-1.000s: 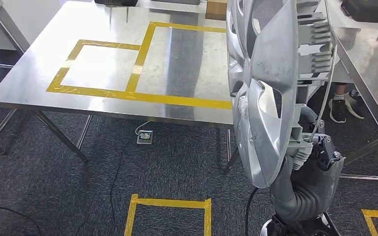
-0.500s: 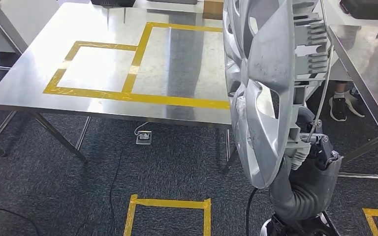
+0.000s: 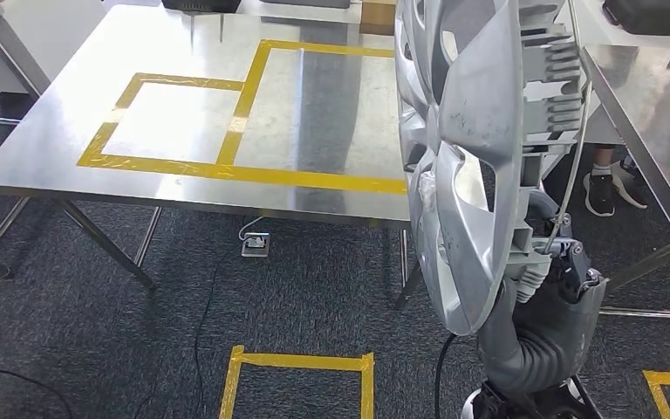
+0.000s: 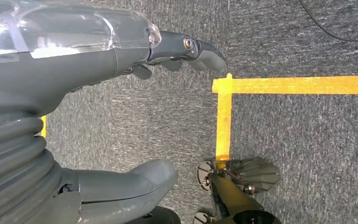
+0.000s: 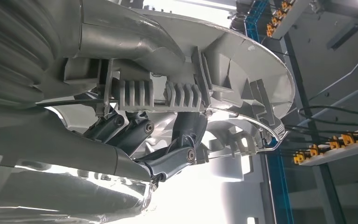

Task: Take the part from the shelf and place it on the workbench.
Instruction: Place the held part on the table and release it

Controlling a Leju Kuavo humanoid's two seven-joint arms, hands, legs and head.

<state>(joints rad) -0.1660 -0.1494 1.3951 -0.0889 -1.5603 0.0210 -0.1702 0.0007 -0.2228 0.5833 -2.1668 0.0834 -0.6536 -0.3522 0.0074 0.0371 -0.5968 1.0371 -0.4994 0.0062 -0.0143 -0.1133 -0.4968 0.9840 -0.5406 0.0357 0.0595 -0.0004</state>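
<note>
A large silver wheel cover (image 3: 475, 157) stands on edge at the right of the head view, raised in front of the camera, and my right hand (image 3: 548, 262) grips it at its lower rim. The right wrist view shows its ribbed back side (image 5: 182, 93) with my dark fingers (image 5: 177, 154) hooked through its openings. The steel workbench (image 3: 183, 96), marked with yellow tape rectangles, lies ahead and to the left. My left hand (image 4: 121, 116) hangs over the carpet, fingers apart, holding nothing.
A second steel table (image 3: 654, 96) stands at the right, and a person's shoes (image 3: 606, 188) show beside it. Yellow tape squares (image 3: 301, 375) mark the dark carpet. A power socket with a cable (image 3: 256, 243) lies under the workbench.
The whole picture has hardly shifted, so the camera stayed almost still. The wheel cover stays in my right hand.
</note>
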